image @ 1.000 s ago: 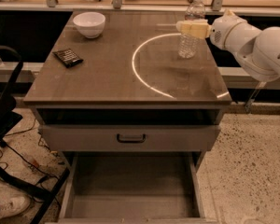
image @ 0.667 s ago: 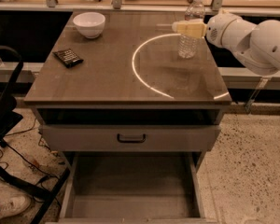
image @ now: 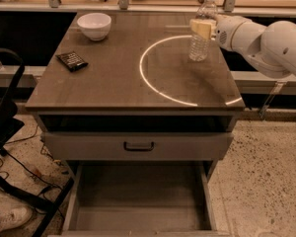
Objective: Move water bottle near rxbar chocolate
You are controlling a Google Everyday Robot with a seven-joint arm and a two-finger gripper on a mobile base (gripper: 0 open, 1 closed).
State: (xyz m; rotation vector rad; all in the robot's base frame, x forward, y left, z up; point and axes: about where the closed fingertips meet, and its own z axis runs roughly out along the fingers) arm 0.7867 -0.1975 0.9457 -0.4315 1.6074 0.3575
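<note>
The water bottle [image: 199,42], clear with a white cap, stands upright at the table's back right, inside a bright ring of light. My gripper [image: 201,27] reaches in from the right at the height of the bottle's upper body, and its pale tip overlaps the bottle there. The white arm [image: 266,41] stretches off to the right edge. The rxbar chocolate [image: 72,60], a flat black bar, lies near the table's left edge, far from the bottle.
A white bowl [image: 93,25] sits at the back left of the brown table [image: 113,83]. Below the tabletop a closed drawer [image: 138,145] has a dark handle, and a lower drawer [image: 138,196] is pulled open. A dark chair frame [image: 5,127] stands at the left.
My gripper has shifted slightly left onto the bottle's upper body. The bottle, bar and bowl have not moved.
</note>
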